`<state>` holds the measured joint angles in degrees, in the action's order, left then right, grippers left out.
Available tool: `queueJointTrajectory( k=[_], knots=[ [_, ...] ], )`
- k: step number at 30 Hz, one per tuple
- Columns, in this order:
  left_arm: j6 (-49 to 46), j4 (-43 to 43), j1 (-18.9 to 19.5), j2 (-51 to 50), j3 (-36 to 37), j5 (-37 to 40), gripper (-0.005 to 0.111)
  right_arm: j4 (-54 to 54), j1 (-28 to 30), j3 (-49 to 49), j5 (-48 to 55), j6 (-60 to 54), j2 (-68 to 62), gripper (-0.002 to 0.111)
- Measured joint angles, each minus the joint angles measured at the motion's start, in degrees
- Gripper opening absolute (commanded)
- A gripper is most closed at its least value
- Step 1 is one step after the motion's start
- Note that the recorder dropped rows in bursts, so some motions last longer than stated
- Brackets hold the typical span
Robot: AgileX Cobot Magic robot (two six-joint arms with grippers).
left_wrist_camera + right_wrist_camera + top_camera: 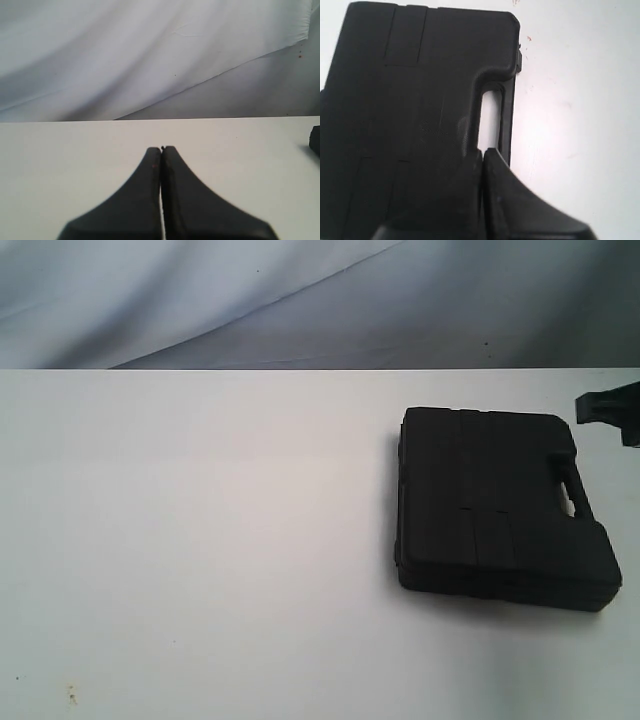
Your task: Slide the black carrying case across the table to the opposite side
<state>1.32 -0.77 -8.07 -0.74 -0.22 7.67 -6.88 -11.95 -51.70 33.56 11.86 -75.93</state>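
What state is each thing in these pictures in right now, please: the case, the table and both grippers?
black carrying case: closed, lying flat on the table, its handle toward the right of the exterior view.
table: white, faintly specked, bearing the case on its right part.
left gripper: shut, holding nothing, above bare tabletop.
right gripper: shut, nothing between its jaws, tips by the handle slot; contact cannot be told.

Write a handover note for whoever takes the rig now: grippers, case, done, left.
Black carrying case: flat on the table, right side in the exterior view, handle facing right.
Left gripper: shut, empty, over bare table, clear of the case.
Right gripper: shut, holding nothing, fingers over the case by its handle; contact unclear.
Done: case slid to the right side, most likely.
To do: just draw the right gripper back, probably.
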Motion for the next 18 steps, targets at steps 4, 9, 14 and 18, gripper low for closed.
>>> queueJointTrajectory(
  k=[4,9,14,18],
  knots=[
    [0.0,0.0,0.0,0.0,0.0,0.0,0.000,1.5,0.0,3.3,-1.6,-0.1,5.7,0.000],
    [0.0,0.0,0.0,0.0,0.0,0.0,0.000,4.0,0.0,6.5,-3.2,-0.1,12.4,0.000],
    [0.0,0.0,0.0,0.0,0.0,0.0,0.000,7.6,0.0,8.9,-4.2,-0.4,18.6,0.000],
    [0.0,0.0,0.0,0.0,0.0,0.0,0.000,8.8,0.0,10.3,-4.5,-0.6,23.6,0.000]
  ],
)
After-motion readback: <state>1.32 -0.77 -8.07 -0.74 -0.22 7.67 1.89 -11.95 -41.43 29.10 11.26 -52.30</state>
